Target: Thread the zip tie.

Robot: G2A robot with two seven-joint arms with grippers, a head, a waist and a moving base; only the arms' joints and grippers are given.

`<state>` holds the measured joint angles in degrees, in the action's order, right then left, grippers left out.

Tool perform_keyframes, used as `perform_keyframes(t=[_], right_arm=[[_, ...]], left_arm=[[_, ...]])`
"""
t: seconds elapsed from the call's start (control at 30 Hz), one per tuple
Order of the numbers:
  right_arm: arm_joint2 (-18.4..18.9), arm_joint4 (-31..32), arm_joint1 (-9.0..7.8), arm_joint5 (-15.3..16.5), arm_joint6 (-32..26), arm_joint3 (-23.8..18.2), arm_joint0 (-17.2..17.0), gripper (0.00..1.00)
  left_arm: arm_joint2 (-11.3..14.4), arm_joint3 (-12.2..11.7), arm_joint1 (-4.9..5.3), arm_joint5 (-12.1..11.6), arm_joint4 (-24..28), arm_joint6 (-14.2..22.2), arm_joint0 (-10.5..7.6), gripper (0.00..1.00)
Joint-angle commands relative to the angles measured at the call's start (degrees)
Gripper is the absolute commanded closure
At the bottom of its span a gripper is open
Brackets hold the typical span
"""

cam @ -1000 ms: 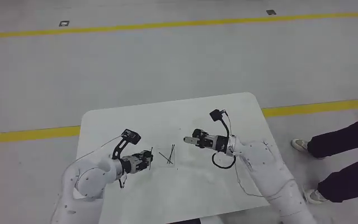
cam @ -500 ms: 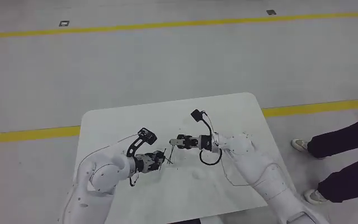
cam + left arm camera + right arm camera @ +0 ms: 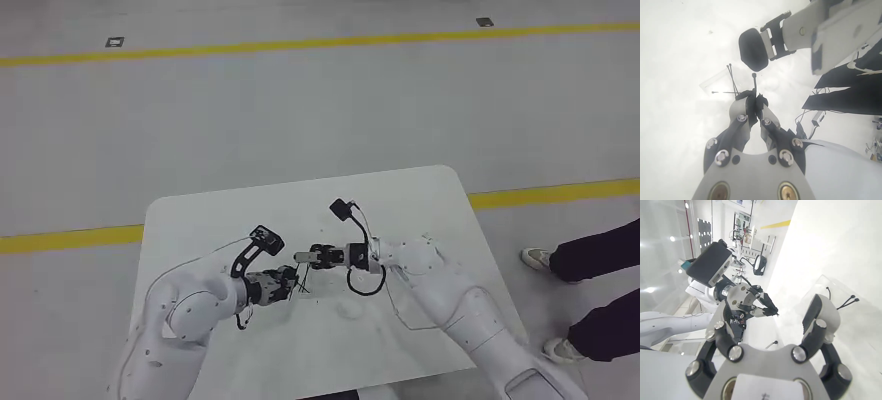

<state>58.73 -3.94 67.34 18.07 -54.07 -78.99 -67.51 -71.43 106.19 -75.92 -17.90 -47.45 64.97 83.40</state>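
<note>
The left gripper [image 3: 755, 98] hangs just beside the clear tray [image 3: 711, 77], on the tray's left side in the top view, and its fingers are pressed together on a black zip tie [image 3: 754, 81]. This tie stands out of the fingertips in line with them. Its square head is at the free end, above the tray's edge, and it points toward the other arm. The tail end I cannot see; it is hidden behind the fingers. In the tray lie the loose zip ties [image 3: 733, 81], three of them as far as I can count. Two are crossed, one lies across them, and none touches the held tie. The tray itself rests on the white table [image 3: 200, 230]. The right gripper [image 3: 770, 306] is over the far side of the tray, facing the left gripper. Its fingers are spread wide and it holds nothing. One black pad [image 3: 753, 50] of it is near the head of the held tie but apart from it. I judge that the coming move depends on this line: the long axis of the tie runs from the left fingertips toward the open right gripper, which is the nearer free arm. The right gripper would have to close on the head end, or search for the tail, before the tail can enter the head.
</note>
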Motion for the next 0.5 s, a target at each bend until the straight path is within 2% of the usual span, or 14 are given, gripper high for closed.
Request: perform_keyframes(t=[0.0, 0.03, 0.07, 0.1, 0.33, 0.47], right_arm=[[-0.75, 0.0, 0.2, 0.06, 0.19, 0.84, 0.84, 0.2], [-0.98, -0.06, 0.28, 0.05, 0.32, 1.17, 1.14, 0.44], [-1.16, 0.02, 0.33, 0.05, 0.46, 1.46, 1.41, 0.55], [-1.35, 0.12, 0.38, 0.08, 0.59, 1.76, 1.69, 0.6], [-2.26, 0.28, 0.51, 0.29, -0.03, 3.41, 2.65, 0.78], [-2.73, 0.23, 0.58, 0.43, -0.25, 4.03, 3.07, 0.79]], left_arm=[[0.43, -0.26, 0.22, 0.46, -0.14, 0.1, -0.52, 1.0], [0.57, -0.31, 0.32, 0.71, -0.27, 0.09, -0.69, 1.0], [0.7, -0.38, 0.41, 1.0, -0.4, 0.04, -0.81, 1.0], [0.86, -0.41, 0.55, 1.36, -0.73, 0.11, -0.96, 1.0], [1.49, -0.56, 1.32, 2.46, -0.64, -0.2, -1.3, 1.0], [1.98, -0.71, 1.72, 2.9, -0.57, -0.39, -1.6, 1.0]])
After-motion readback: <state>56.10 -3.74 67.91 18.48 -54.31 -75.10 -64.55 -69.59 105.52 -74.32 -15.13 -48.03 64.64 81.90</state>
